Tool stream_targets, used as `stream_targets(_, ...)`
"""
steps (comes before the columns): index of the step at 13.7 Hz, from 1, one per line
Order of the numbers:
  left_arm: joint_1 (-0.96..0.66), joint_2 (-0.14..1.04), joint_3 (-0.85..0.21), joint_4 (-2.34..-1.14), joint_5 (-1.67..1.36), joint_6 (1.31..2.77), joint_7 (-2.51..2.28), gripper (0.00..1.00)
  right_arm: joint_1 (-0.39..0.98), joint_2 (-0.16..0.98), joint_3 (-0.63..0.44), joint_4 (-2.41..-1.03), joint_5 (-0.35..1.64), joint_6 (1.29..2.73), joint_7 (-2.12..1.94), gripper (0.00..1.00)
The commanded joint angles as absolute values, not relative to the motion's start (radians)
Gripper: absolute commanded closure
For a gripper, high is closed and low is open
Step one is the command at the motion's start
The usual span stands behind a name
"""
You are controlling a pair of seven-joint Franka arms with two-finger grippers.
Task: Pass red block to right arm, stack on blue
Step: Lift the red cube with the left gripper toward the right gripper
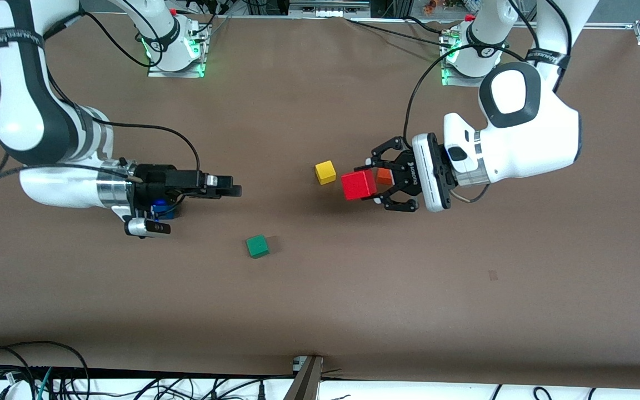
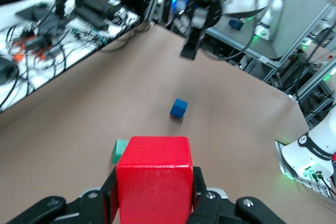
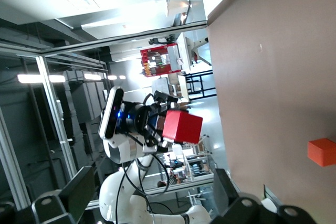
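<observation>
One step of the task looks done: the left gripper [image 1: 378, 186] is clamped on the red block [image 1: 359, 185], holding it up in the air over the table's middle, between the yellow cube [image 1: 325, 172] and the orange cube [image 1: 384, 176], and turned toward the right arm [image 1: 48, 133]. The handover has not happened. The right gripper [image 1: 231, 191] hangs level over the table, well apart from the red block, and its fingers look wide open with nothing between them. The blue cube [image 2: 179, 108] sits bare on the table under the right arm's wrist, so both the pass and the stacking remain.
</observation>
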State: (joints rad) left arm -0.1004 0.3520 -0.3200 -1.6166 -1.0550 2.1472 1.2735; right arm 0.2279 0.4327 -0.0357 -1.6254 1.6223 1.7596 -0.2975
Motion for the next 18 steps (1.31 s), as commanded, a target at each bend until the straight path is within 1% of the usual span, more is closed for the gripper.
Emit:
stream_targets(1,-0.123,0.394,-0.319,-1.572,-1.133,2.148,1.419,1.0,0.255,0.469,-0.037,-1.617,1.721,1.781,-0.327,0.0)
stream_targets(7,-0.19,0.462,-0.319,-1.457,-1.141,2.158,1.489,1.0,0.353,0.557,-0.037,-1.617,1.923,1.847,-0.394,0.0)
stream_targets(10,-0.216,0.492,-0.319,-1.434,-1.14,2.223,1.494,1.0,0.396,0.558,-0.037,-1.618,1.973,1.899,-0.4,0.0)
stream_targets(14,-0.224,0.549,-0.318,-1.381,-1.137,2.224,1.494,1.0,0.397,0.554,-0.034,-1.629,2.014,1.899,-0.396,0.0)
stream_targets(18,-0.225,0.558,-0.318,-1.373,-1.138,2.224,1.494,1.0,0.406,0.554,-0.032,-1.632,2.026,1.904,-0.408,0.0)
